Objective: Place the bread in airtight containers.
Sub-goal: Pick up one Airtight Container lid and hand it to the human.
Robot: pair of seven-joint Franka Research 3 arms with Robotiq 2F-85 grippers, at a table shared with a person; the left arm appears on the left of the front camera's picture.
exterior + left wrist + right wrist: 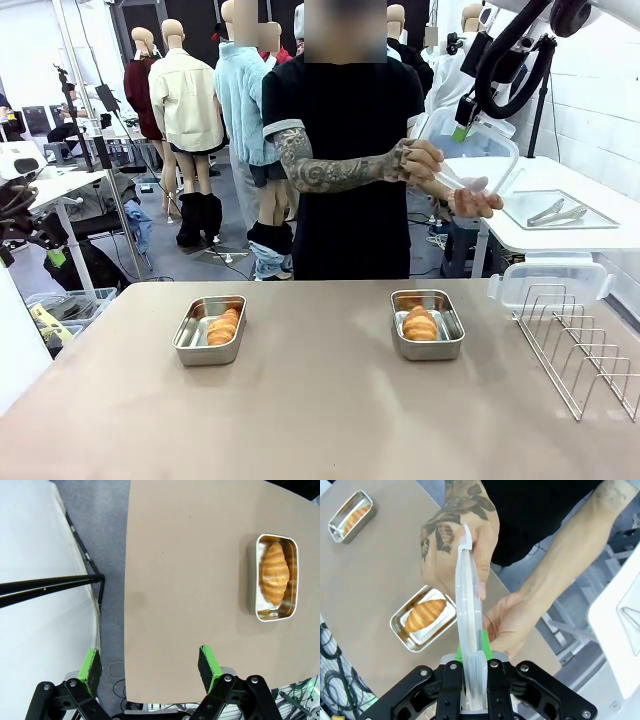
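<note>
Looking down the right wrist view: right gripper clamped on the edge of a clear snap lid; the person's tattooed hand and other hand grip the same lid. Beneath, a steel pan holds one croissant roll. Left wrist view: left gripper spread wide, holding nothing, above the table edge. Front view adds a second lid at the wire rack's far end; other pan, lidless, with second roll.

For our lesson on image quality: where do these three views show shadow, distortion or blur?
Front view: even light, faint shadow under the right container. Left wrist view: the table edge bows, wide-angle distortion. Right wrist view: the clear lid looks softest nearest the lens.
</note>
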